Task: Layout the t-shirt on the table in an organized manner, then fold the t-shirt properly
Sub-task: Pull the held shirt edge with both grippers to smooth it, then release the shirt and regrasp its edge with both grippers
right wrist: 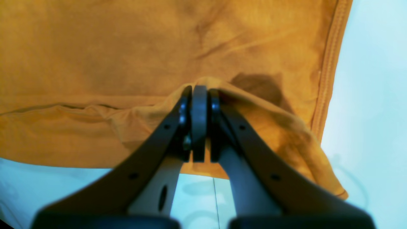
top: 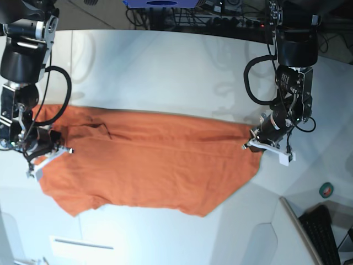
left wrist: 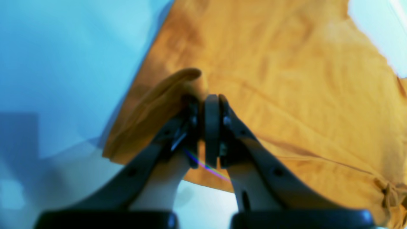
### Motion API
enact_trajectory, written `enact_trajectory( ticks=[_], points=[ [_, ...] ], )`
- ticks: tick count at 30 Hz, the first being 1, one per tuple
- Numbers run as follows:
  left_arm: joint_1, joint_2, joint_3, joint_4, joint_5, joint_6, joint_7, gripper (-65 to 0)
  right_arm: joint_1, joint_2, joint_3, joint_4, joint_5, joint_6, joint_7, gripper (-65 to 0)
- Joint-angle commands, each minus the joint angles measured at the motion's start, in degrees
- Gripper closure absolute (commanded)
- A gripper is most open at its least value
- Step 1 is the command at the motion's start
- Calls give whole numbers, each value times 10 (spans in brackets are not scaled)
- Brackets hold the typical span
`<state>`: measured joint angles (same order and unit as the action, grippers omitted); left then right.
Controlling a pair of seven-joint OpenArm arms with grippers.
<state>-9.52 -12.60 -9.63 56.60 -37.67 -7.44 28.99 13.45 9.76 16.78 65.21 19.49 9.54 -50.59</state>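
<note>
The orange t-shirt [top: 149, 163] lies stretched sideways across the white table [top: 165, 66], mostly flat with wrinkles. At its right end in the base view, my left gripper [top: 255, 141] is shut on a pinched fold of the shirt's edge; the left wrist view shows that gripper [left wrist: 205, 100] with cloth [left wrist: 286, 79] bunched at its tips. My right gripper [top: 48, 146] is shut on the shirt's opposite end. In the right wrist view this gripper [right wrist: 199, 92] lifts a ridge of fabric [right wrist: 95, 63] beside a stitched hem [right wrist: 329, 73].
A green tape roll [top: 327, 189] and a keyboard [top: 324, 232] sit at the lower right, past the table's curved edge. Cables [top: 231, 16] run along the far side. A white strip [top: 80, 243] lies near the front left.
</note>
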Motion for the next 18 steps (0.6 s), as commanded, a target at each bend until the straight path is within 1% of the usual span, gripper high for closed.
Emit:
enact_trajectory(
  ticks=[1,2,3,4,5,6,7,8,10,11,12,15,16,18],
  points=[
    [-16,-7,-3,7,-8,-4,-12,0,14,7,4,9,6,1,8,-18],
    [-18,-7,-7,6,-9,-4,-12,-61,14,7,5,11,6,1,9,-89],
    [-19,-5,-21,7,-9,-4,-12,-135,14,7,7,13,8,1,10,-162],
    [-17,-3,-36,12,-10,-4,-12,-212,9,7,17,18,8,1,10,-222],
    [-16,7,-54,22,-10,-4,-12,-298,2,5,36,32,8,1,11,-287],
    [-15,14,-73,32,-10,-4,-12,-378,-6,3,51,49,9,1,11,-332],
    [-8,18,-91,45,-10,-5,-11,-453,-14,-6,66,69,9,1,11,-356],
    [-2,18,-102,56,-10,-5,-11,-517,-22,-10,76,88,9,1,11,-357],
    [6,19,-122,81,-10,-6,-11,-607,-41,-16,101,137,9,1,7,-357],
    [15,19,-130,96,-11,-6,-11,-637,-58,-23,112,166,9,1,4,-357],
    [23,19,-134,112,-11,-6,-10,-642,-73,-33,123,191,9,1,-3,-357],
    [67,21,-140,168,-15,-7,-7,-617,-120,-68,156,271,9,3,-26,-360],
    [85,25,-140,179,-26,-7,-7,-615,-136,-80,163,293,9,4,-30,-365],
    [118,27,-140,188,-60,-7,-11,-617,-164,-97,172,319,9,5,-30,-416]
  ],
)
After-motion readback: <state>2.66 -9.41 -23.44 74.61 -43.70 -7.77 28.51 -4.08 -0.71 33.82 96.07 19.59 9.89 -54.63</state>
